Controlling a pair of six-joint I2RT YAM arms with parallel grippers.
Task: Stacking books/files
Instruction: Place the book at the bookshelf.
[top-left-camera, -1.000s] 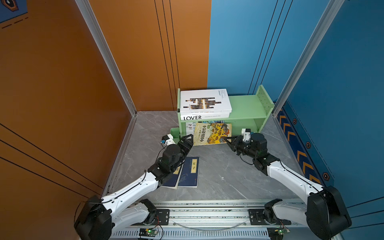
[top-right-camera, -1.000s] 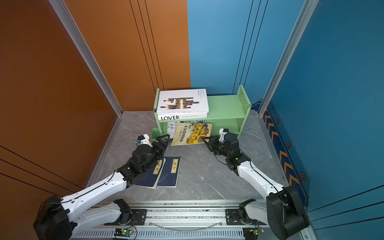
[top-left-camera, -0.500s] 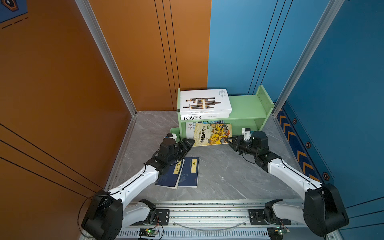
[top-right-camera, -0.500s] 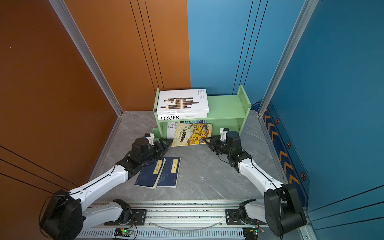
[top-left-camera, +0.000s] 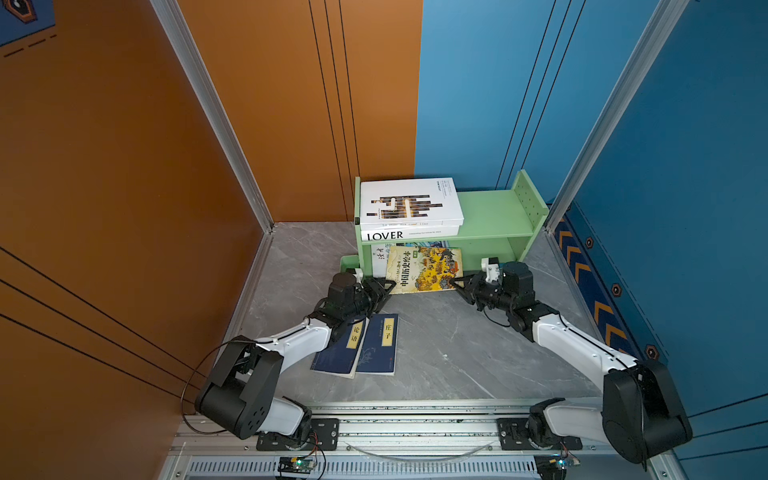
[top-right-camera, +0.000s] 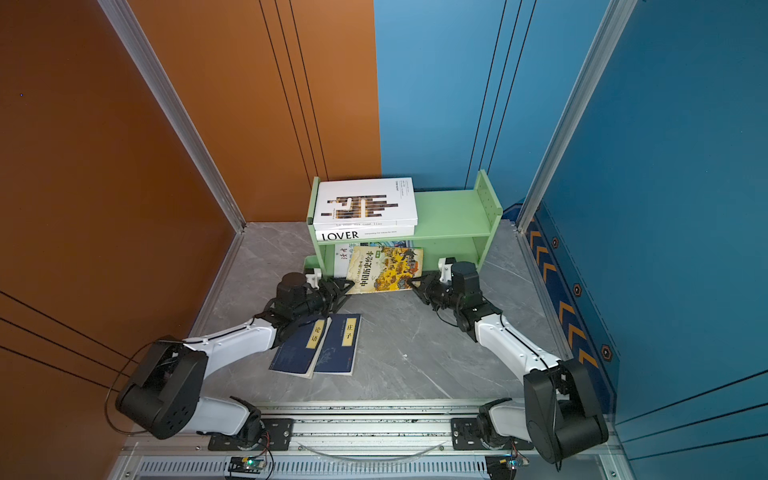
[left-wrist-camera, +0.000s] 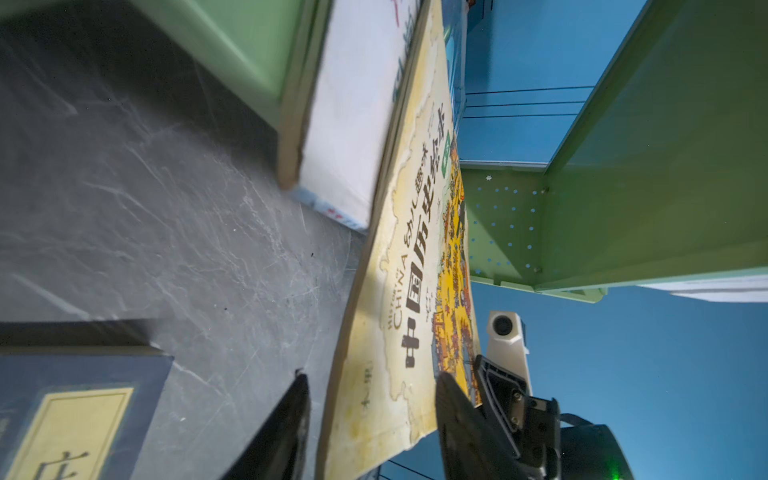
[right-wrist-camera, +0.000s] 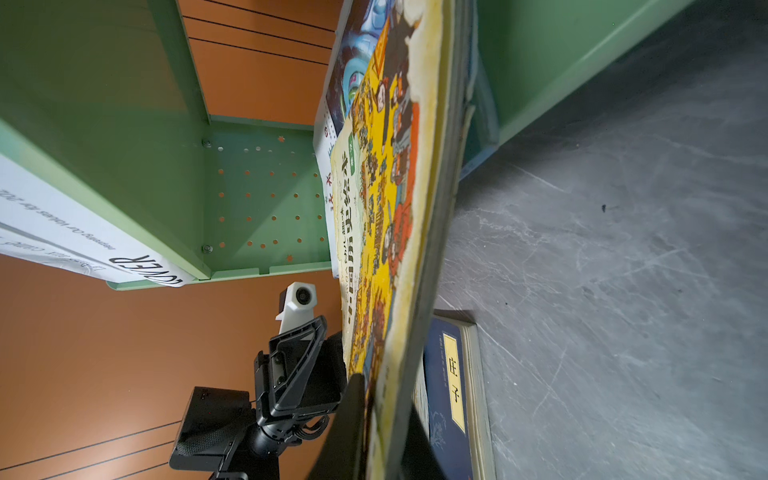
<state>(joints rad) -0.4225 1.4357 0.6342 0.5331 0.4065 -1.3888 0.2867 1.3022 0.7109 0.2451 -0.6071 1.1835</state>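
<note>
Two grippers on one book: yellow picture book (top-left-camera: 424, 270), leaning tilted against the lower bay of the green rack (top-left-camera: 494, 212) at the far middle of the grey table (top-left-camera: 457, 353); near edge lifted or resting, cannot tell which. Right gripper (top-left-camera: 455, 284) pinching the book's right near corner, fingers (right-wrist-camera: 349, 424) pressed against both faces in the right wrist view. Left gripper (top-left-camera: 386, 286) at the left near corner, jaws partly spread, fingers (left-wrist-camera: 286, 424) on either side of the edge with a gap showing; not visibly clamped.

Behind the yellow cover, thin light-blue book (top-left-camera: 379, 257) leaning in the same bay. On the rack's top, thick white "LOVER" book (top-left-camera: 409, 235) under a white book with brown-black bars (top-left-camera: 409, 203). Nearer, left of centre, two navy books (top-left-camera: 361, 345) flat, side by side and touching.

Judged thin, wide and light, with a bendy body and a smooth cover: likely to sag or slip if held by one corner only. Best taken at both near corners, well past the edge, and kept level between the arms.
</note>
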